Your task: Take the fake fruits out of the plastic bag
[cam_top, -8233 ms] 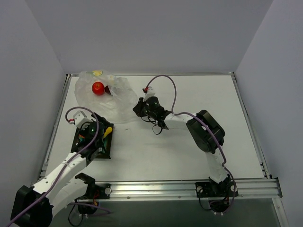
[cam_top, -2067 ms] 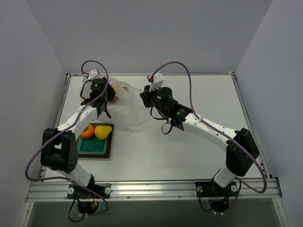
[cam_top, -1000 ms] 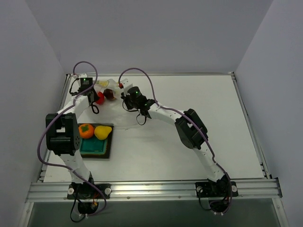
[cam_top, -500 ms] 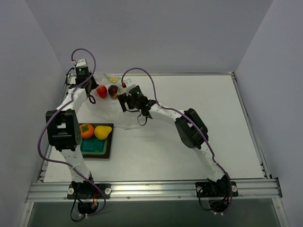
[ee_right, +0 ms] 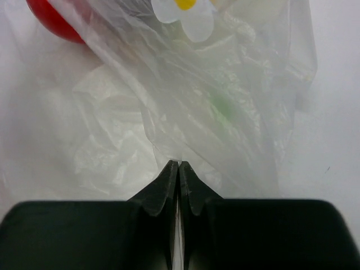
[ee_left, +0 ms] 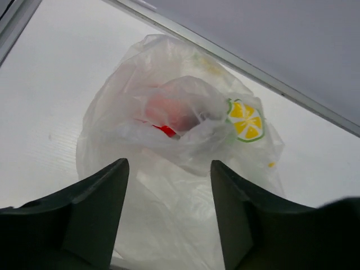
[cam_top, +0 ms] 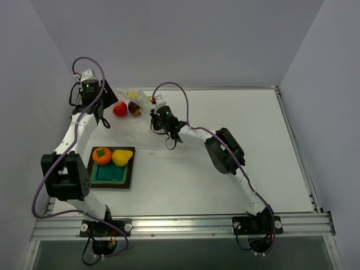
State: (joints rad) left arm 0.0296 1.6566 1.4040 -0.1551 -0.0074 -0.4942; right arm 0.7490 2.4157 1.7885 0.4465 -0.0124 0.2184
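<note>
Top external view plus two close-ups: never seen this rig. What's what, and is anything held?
The top view comes from a fixed camera above and behind two robot arms, the left arm and right arm, bolted at the near edge of a white table. Each close-up comes from a wrist camera looking past its own two fingers. On the table lie a translucent plastic bag and a green tray holding an orange fruit and a yellow pear. A red fruit and a dark red fruit sit at the bag's far end; the red one shows through the film. The right gripper is shut, pinching the bag's film. The left gripper is open, facing the bag, holding nothing.
</note>
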